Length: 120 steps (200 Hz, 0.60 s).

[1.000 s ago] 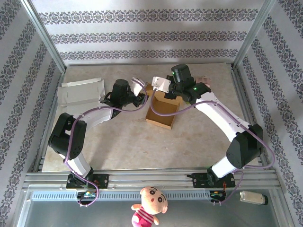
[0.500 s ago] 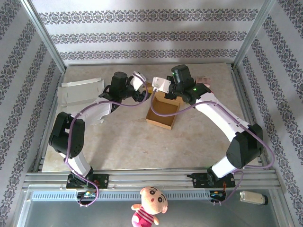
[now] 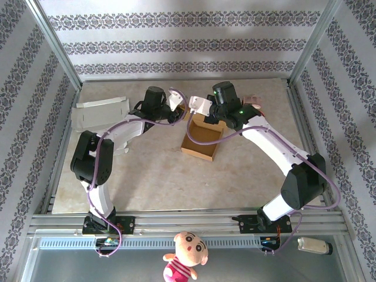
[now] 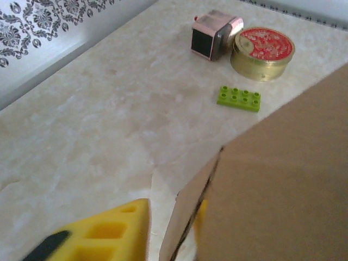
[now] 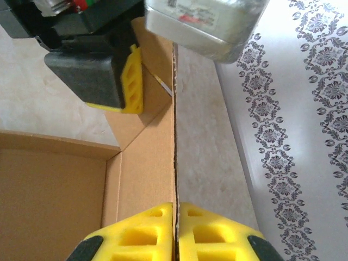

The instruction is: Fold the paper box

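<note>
The brown cardboard paper box (image 3: pixel 200 140) sat upright and open-topped, its far wall pinched in the right tool (image 5: pixel 175 228), a corner flap between the left tool's (image 4: pixel 174 217) parted fingers.

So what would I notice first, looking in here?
An open brown paper box sits in the middle of the table. The right tool pinches the box's wall edge, and the left tool is at a flap beside it. A doll lies beyond the table's near edge.
</note>
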{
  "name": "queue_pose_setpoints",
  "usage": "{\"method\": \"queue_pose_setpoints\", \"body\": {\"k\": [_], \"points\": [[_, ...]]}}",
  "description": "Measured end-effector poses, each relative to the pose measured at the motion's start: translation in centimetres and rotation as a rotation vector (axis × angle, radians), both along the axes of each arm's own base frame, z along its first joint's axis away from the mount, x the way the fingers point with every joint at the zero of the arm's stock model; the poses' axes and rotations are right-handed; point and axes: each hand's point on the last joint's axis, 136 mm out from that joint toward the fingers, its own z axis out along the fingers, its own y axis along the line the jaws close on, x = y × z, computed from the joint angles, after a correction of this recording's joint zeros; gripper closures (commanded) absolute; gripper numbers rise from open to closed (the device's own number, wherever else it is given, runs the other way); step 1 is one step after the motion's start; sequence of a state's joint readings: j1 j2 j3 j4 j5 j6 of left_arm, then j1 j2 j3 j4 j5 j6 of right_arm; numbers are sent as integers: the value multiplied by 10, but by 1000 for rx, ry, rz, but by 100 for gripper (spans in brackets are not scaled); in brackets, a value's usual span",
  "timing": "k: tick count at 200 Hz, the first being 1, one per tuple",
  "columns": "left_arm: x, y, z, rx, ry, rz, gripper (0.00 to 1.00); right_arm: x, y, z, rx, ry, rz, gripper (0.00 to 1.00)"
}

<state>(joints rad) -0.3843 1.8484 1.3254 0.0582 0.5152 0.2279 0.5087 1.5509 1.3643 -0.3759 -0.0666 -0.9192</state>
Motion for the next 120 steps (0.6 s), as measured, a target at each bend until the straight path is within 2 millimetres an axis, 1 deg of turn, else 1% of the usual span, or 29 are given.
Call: {"method": "queue_pose_setpoints", "body": {"k": [29,45,75,94,120], "points": [[3,1,3,-59,81,75,89,3,5,0,41,-12,-18,92],[2,0,3,-91,132,114,90,5,8,0,69,-21,-39,92],[1,-2,-2,-138,229,213,96,8,9,-7,129,-21,-89,92],[2,-3,-5,-182,283,286,99,10,9,-9,170,-18,-116,94],[2,-7,-8,-244,284,345,100,11,10,-10,203,-8,-147,94]]}}
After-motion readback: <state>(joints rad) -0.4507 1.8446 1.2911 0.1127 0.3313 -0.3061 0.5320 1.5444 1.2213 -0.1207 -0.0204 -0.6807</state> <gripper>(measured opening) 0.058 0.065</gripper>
